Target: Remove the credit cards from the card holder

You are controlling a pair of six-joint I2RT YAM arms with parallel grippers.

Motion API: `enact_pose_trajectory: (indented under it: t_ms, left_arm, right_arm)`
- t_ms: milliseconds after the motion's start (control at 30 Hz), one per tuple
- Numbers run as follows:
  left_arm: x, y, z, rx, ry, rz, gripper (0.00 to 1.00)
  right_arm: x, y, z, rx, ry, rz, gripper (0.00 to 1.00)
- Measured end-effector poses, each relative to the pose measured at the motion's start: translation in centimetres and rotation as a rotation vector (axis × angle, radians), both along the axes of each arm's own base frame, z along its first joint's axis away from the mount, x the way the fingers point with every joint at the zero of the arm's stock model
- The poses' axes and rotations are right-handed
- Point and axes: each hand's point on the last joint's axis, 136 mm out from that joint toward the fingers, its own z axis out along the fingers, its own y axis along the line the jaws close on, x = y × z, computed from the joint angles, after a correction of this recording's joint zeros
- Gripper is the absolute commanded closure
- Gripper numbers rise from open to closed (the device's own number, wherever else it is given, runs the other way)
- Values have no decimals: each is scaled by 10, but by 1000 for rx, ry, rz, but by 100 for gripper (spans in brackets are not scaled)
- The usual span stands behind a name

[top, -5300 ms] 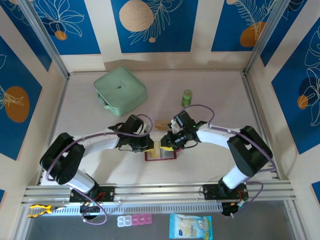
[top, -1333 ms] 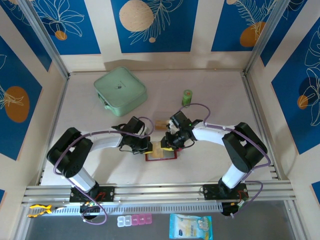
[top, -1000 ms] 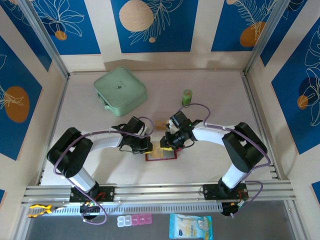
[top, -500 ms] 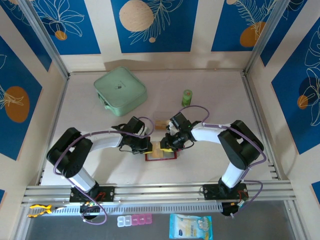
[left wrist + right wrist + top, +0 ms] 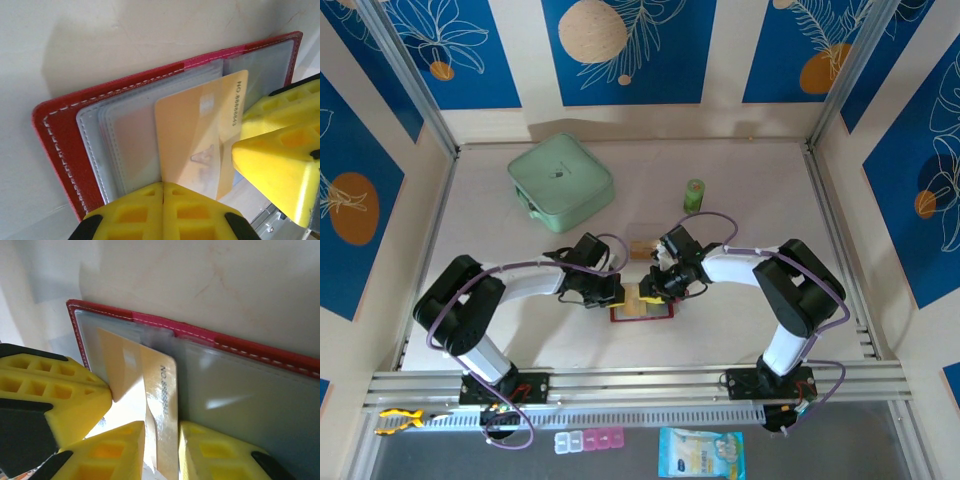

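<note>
The dark red card holder lies open on the table between my two grippers, its clear sleeves facing up. A yellow-orange credit card sticks partly out of a sleeve. My left gripper is shut, its tips pressed on the sleeves at the card's left edge. My right gripper points down at the card, jaws a narrow gap apart with the card's numbered end strip showing in the gap. From above, the left gripper and right gripper are over the holder's left and right halves, with a gap between them.
A tan card lies on the table just behind the holder. A mint-green square case sits at the back left and a small green bottle at the back middle. Metal rails border the table.
The right arm's elbow has drawn in a little and its jaws have narrowed slightly over the card. The left arm's elbow has drawn in too; the card holder has not moved.
</note>
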Motion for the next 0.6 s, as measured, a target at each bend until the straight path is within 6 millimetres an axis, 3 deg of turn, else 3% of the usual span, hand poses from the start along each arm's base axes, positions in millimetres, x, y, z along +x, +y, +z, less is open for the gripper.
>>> enact_pose_trajectory:
  t_ms: [600]
  left_arm:
    - [0, 1, 0, 2, 1, -2, 100]
  right_arm:
    - [-3, 0, -2, 33, 13, -7, 89]
